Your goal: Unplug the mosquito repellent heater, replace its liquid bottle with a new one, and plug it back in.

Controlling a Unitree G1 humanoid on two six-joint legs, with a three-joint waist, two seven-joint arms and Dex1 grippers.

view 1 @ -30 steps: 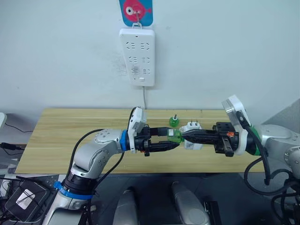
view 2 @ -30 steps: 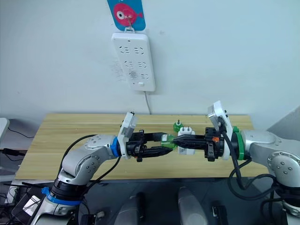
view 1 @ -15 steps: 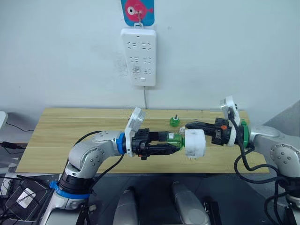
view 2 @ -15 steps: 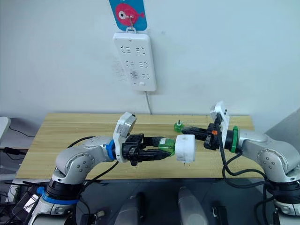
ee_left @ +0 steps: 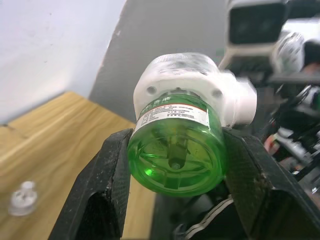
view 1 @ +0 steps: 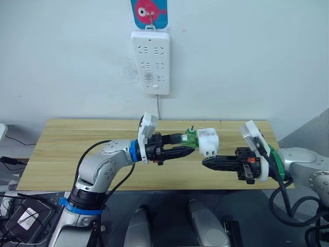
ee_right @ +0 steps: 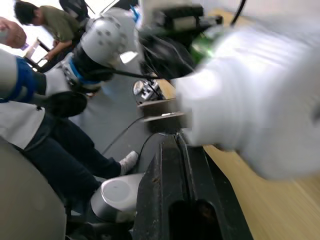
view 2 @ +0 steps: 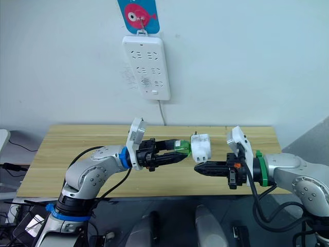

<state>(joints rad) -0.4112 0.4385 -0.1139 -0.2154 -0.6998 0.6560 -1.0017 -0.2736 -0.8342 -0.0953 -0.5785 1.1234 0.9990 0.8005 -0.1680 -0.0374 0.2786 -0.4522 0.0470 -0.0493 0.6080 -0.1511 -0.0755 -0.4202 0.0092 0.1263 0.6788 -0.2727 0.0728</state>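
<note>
My left gripper (view 2: pixel 177 149) is shut on a green liquid bottle (ee_left: pixel 175 150), held sideways above the table. The white mosquito repellent heater (view 1: pixel 208 142) sits on the bottle's far end, prongs pointing down toward the front. My right gripper (view 1: pixel 205 162) is shut on nothing, its tips just below the heater, at its prongs. A second green bottle (view 1: pixel 191 133) with a wick stands on the wooden table (view 1: pixel 77 149) behind the heater.
A white power strip (view 1: pixel 150 63) hangs on the wall under a fish-shaped hook, its cord dropping behind the table. A small clear cap (ee_left: pixel 22 197) lies on the table. A seated person (ee_right: pixel 37 22) shows far off in the right wrist view.
My right gripper stayed shut and moved a little lower, under the heater. My left gripper lifted the bottle and heater up and toward the wall.
</note>
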